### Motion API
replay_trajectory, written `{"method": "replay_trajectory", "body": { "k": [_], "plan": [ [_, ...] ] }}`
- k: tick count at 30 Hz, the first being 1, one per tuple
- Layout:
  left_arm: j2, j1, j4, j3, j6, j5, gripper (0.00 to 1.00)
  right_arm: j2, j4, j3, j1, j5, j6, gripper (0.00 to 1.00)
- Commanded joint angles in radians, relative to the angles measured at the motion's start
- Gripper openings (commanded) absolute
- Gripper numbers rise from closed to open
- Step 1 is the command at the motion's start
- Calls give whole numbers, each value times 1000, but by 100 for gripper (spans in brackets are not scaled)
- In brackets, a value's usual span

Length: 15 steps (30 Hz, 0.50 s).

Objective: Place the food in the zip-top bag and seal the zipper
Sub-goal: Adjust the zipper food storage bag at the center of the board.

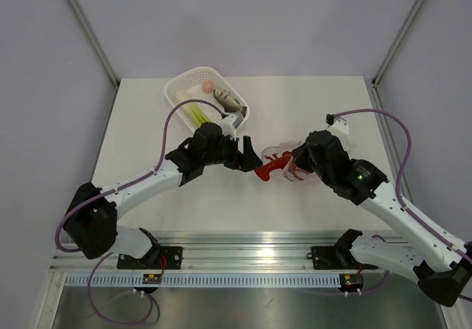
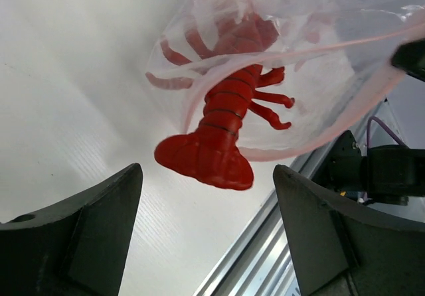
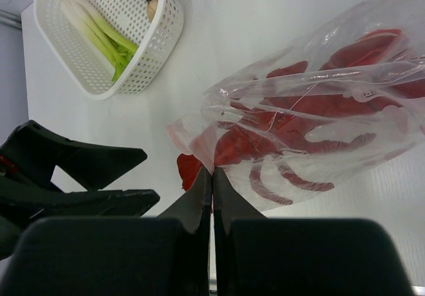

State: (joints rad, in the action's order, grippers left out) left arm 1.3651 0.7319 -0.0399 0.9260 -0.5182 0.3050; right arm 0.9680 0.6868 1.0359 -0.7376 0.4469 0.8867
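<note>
From above I lose most of the bag under the right gripper. In the left wrist view the lobster blurs behind plastic toward 12 o'clock. The basket runs off the right wrist view at 12 o'clock, the bag at 3.

1. Setting: a robotics test cell in a laboratory, not a home or kitchen.
2. Enclosure: plain grey wall panels joined by bare aluminium struts surround a white table.
3. Equipment: a left arm and a right arm, both robotic, stand bolted to a slotted aluminium rail, trailing exposed purple cables.
4. Props: plastic stand-ins serve as food, such as a toy lobster.
</note>
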Motion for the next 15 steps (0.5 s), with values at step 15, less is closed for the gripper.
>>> {"method": "replay_trajectory", "body": {
  "k": [15],
  "plan": [
    [268, -2, 308, 62, -95, -17, 43, 34, -18, 55, 4, -14, 8, 0]
  ]
}}
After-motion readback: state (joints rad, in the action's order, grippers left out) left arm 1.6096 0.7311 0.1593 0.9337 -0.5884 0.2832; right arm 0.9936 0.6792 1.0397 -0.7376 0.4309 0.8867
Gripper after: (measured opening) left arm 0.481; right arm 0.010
